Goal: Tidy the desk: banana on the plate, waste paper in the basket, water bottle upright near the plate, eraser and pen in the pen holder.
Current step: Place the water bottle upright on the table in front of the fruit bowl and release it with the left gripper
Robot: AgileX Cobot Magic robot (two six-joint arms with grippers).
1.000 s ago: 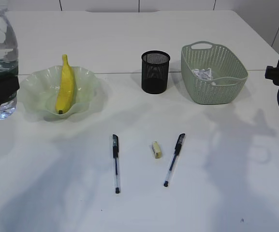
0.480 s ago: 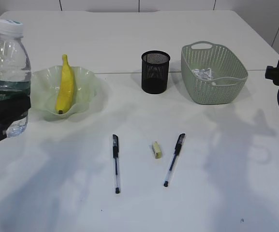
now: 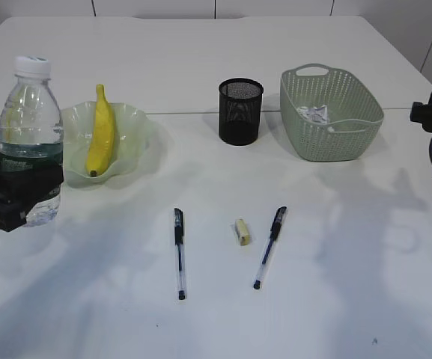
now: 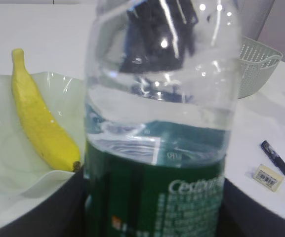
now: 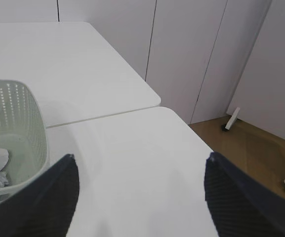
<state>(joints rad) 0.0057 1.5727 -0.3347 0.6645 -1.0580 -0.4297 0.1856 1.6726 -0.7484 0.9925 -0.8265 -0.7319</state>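
I'm seeing the tabletop [image 3: 290, 329] carrying the basket [image 3: 350, 127] with the waste paper [image 3: 317, 114] sitting inside. My left hand [image 3: 10, 198] is grasping the water bottle [image 3: 30, 127] upright just beside the plate [image 3: 137, 134] cradling the banana [image 3: 100, 134]; my right hand [image 5: 137, 197] is hanging released.

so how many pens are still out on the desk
2. One pen lies left of the eraser, the other pen right of it. The mesh pen holder looks empty, though its inside is not fully visible.
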